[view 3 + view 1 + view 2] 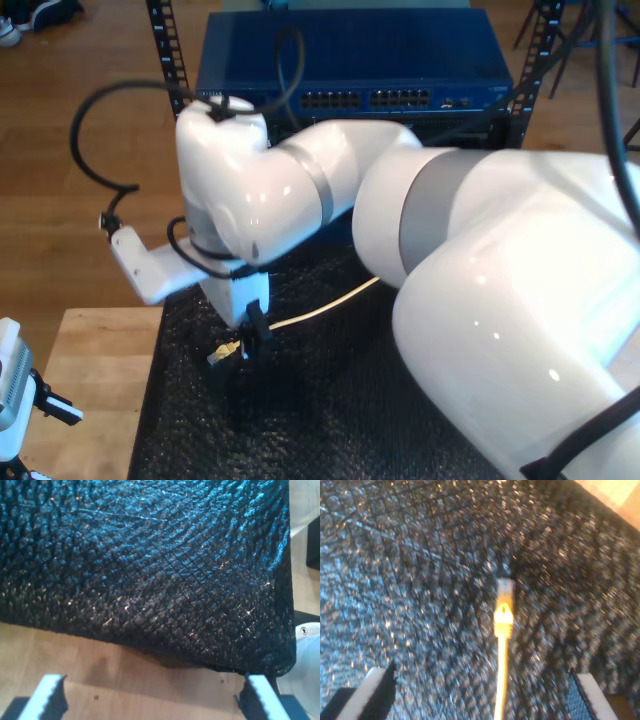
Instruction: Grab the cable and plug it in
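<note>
The pale-yellow cable [501, 670] lies on a black textured mat [410, 580], ending in a clear clip plug [505, 591]. My second gripper [480, 680] hovers over it, open, with its white fingers wide apart on either side of the cable and not touching it. In the exterior view the big white arm's second gripper [240, 342] hangs just above the plug [225, 351], and the cable [322, 307] trails away under the arm. My first gripper [155, 682] is open and holds nothing, low over the wooden table, facing the mat's edge [150, 645].
A blue network switch [350, 55] with rows of ports [370, 98] stands in a rack behind the mat [330, 420]. Thick black arm hoses [95, 130] loop at the exterior view's left. My first gripper [40, 400] sits at that view's lower left by the wooden table [95, 370].
</note>
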{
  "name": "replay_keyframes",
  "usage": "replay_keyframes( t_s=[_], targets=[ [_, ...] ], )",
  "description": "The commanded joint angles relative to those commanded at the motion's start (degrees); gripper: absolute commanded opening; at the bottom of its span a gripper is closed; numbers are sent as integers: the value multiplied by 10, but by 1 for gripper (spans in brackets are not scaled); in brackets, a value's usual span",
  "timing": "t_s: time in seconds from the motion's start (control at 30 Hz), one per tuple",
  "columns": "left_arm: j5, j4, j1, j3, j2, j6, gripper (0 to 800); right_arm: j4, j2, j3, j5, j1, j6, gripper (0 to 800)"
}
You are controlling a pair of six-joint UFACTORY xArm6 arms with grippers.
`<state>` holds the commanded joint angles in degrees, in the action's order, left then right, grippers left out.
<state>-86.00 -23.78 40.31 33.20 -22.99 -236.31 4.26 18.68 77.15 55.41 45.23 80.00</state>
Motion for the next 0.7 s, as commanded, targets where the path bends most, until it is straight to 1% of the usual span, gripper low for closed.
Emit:
replay_keyframes(
  t_s=[0.27, 0.6, 0.7],
  targets=[
    [-1, 0, 0, 0, 0, 0, 800, 1, 1, -36, -55, 6, -1, 787],
    [-1, 0, 0, 0, 0, 1, 800, -1, 14, -34, -73, 7, -9, 771],
    [-1, 0, 0, 0, 0, 1, 800, -2, 18, -35, -83, 7, -9, 748]
  ],
)
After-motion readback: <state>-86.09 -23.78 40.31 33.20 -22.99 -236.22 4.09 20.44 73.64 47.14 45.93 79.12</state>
